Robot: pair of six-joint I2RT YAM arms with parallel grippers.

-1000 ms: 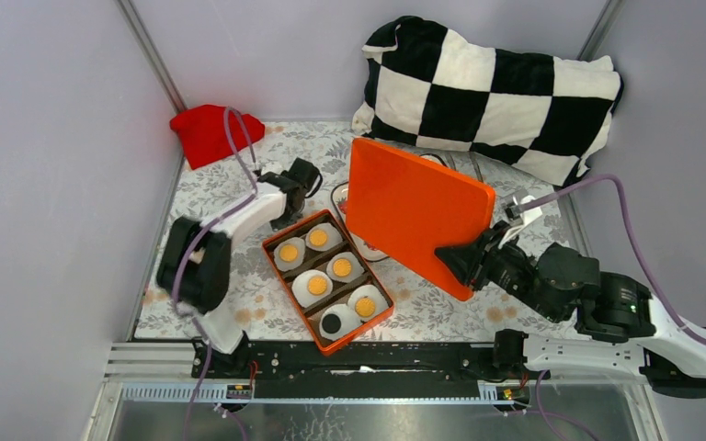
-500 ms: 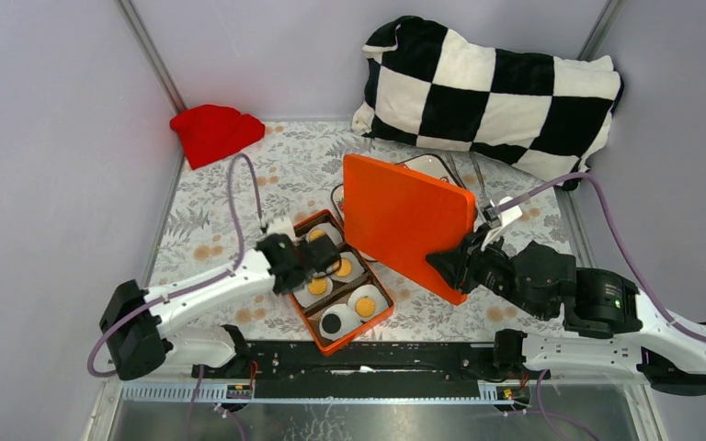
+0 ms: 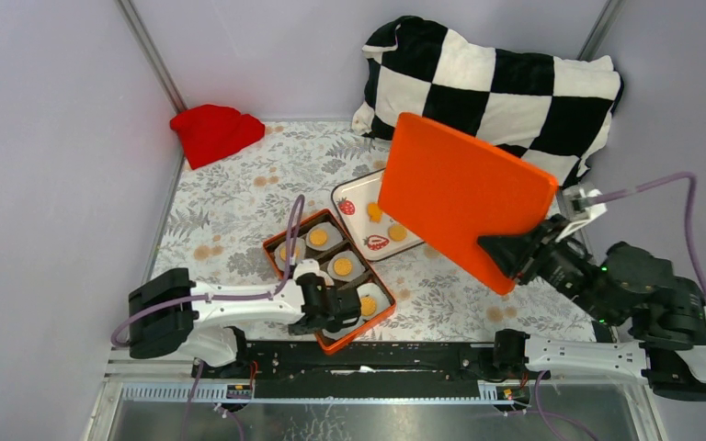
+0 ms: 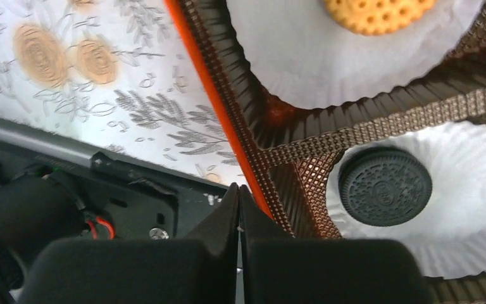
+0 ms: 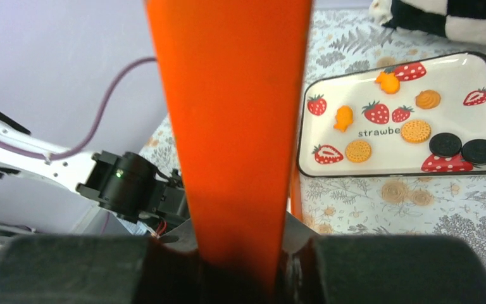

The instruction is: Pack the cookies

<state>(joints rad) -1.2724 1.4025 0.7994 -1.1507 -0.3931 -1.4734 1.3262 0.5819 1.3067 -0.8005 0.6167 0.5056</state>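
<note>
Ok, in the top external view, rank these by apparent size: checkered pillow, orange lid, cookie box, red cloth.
1. checkered pillow
2. orange lid, though the right gripper holds it raised toward the camera, so it probably looks oversized
3. orange cookie box
4. red cloth

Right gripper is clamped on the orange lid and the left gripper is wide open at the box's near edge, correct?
No: the left gripper is shut, fingers pressed together at the near edge of the orange box, as the left wrist view shows. The right gripper is clamped on the orange lid.
</note>
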